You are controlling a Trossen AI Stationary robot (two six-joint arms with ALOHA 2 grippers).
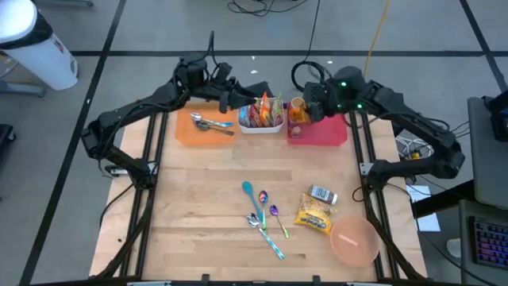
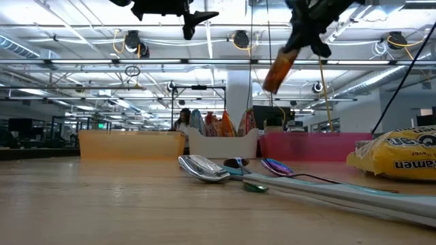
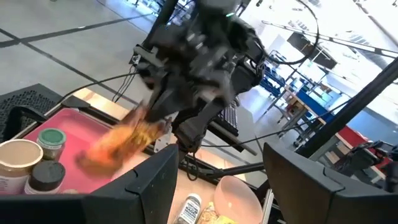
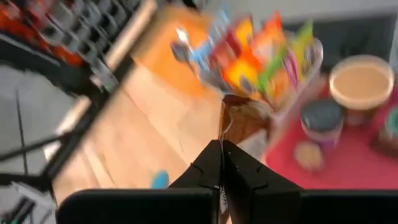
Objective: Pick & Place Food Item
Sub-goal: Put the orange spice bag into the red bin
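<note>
A brown-orange snack packet [image 2: 278, 71] hangs in the air over the left part of the pink tray, beside the white basket [image 1: 262, 123] of bright packets. My right gripper [image 2: 308, 37] is shut on it. The left wrist view also shows the packet [image 3: 121, 142] above the tray. My left gripper [image 1: 232, 98] hovers level just left of the basket, open, with nothing between its fingers. A yellow ramen packet [image 1: 314, 215] and a small can [image 1: 321, 194] lie on the wooden table at the near right. My right gripper pinches the snack packet's upper edge [image 4: 229, 127] between its two shut fingers, coming at it slanting down from the table's right. The packet hangs tilted below the fingers [image 2: 300, 42], lifted clear of the tray and the basket.
The pink tray holds jars and a paper cup [image 3: 18, 165]. An orange tray [image 1: 202, 129] with metal spoons sits at the far left. Several coloured spoons [image 1: 263, 216] lie mid-table, and a pink bowl [image 1: 353, 241] sits at the near right corner.
</note>
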